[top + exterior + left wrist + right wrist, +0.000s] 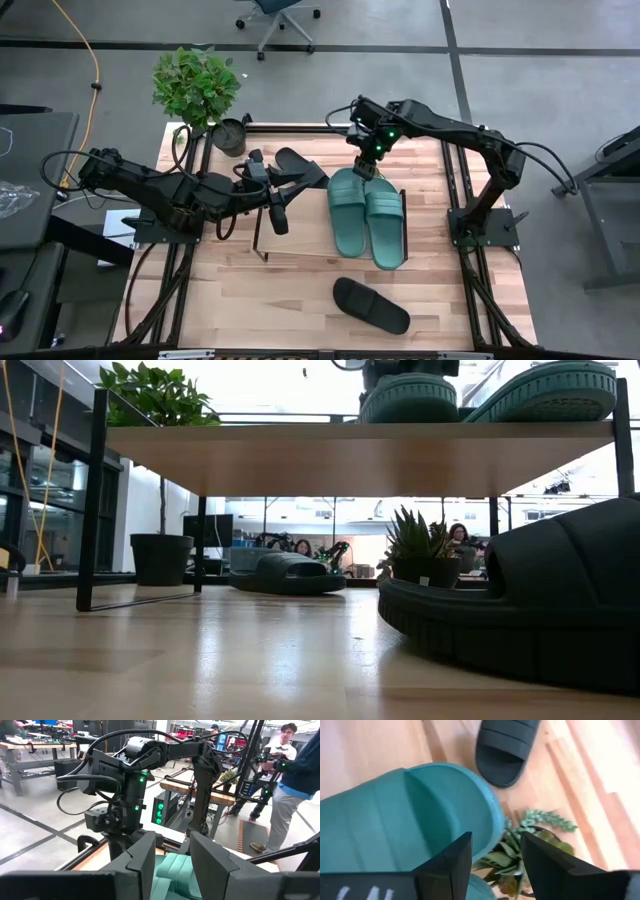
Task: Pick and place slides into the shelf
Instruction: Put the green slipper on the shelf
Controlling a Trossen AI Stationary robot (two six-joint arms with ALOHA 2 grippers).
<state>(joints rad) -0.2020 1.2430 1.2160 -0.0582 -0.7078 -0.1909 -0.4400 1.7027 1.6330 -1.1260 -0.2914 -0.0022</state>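
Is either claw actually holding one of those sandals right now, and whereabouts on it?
No. The right claw stands open above the teal slides on the shelf; the left claw grips nothing visible.

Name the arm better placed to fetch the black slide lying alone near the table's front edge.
Probably the right. Its gripper hangs with jaws open over the teal slides on the shelf, seemingly free to move to the lone black slide. The left gripper is held still high above the other black slide.
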